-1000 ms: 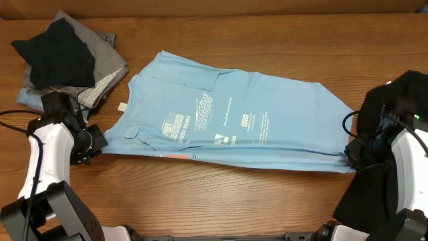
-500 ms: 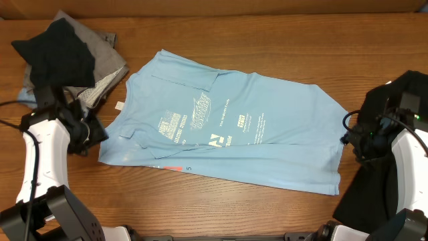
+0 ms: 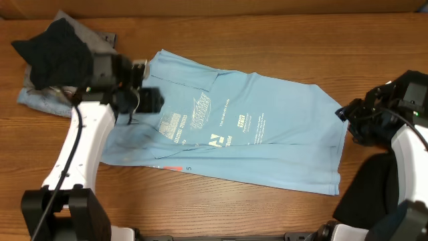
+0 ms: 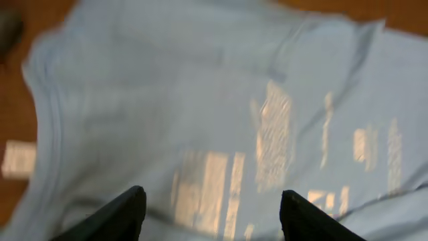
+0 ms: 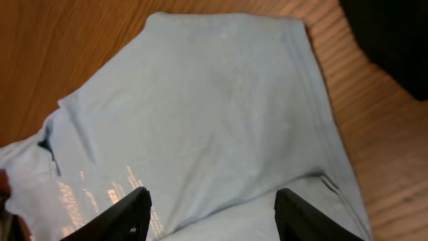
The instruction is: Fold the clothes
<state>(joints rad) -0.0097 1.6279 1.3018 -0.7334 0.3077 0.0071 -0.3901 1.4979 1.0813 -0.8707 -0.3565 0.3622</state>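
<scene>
Because the sky-blue T-shirt [image 3: 254, 134] is thin, limp cloth, I judge that it weighs next to nothing. It will sag wherever I am not holding it, and it will crease or slide on the wooden table [image 3: 281, 27] rather than keep a shape. It lies spread across the middle of the table, print side up.

My left gripper [image 4: 208, 201] hangs over the collar end, above the white printed logos [image 4: 274, 140], with its fingers apart and nothing between them. My right gripper [image 5: 210, 201] hovers over the far end, near the shirt's edge, and is likewise spread and empty.

I would pinch the shirt at its stitched borders, a shoulder seam on my left and the hem on my right. The cloth is doubled there and less likely to slip out. I would lift both ends together so the middle does not droop and bunch.

Counting the clothes, I see one sky-blue shirt. There are two black garments, one on top of the pile at the far left [image 3: 57, 53] and one by my right arm [image 3: 394, 201]. One grey piece [image 3: 103, 67] lies under the first black one. A pale-blue scrap [image 3: 33, 99] shows beneath that pile, and I cannot tell whether it is a separate garment.
</scene>
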